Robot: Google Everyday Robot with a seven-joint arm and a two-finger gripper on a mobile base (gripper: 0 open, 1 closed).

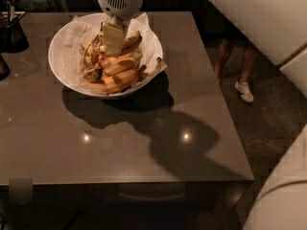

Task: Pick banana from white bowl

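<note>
The white bowl [62, 56] stands at the back left of the table, lined with crumpled white paper and holding several bananas. A brown-speckled banana [131, 41] lies at the bowl's upper right, just right of the gripper. Cleaner yellow bananas [121, 71] lie in front of it. My gripper [114, 38] hangs down at a slant into the middle of the bowl, its tip among the bananas and beside the speckled one. I cannot tell whether it is touching or holding a banana. The gripper hides the bananas behind it.
A dark container [12, 32] stands at the table's back left, near the bowl. The grey table [144, 143] has its front edge near the bottom and its right edge beside a person's leg and white shoe [244, 91]. My white arm [278, 190] shows in the top right and bottom right corners.
</note>
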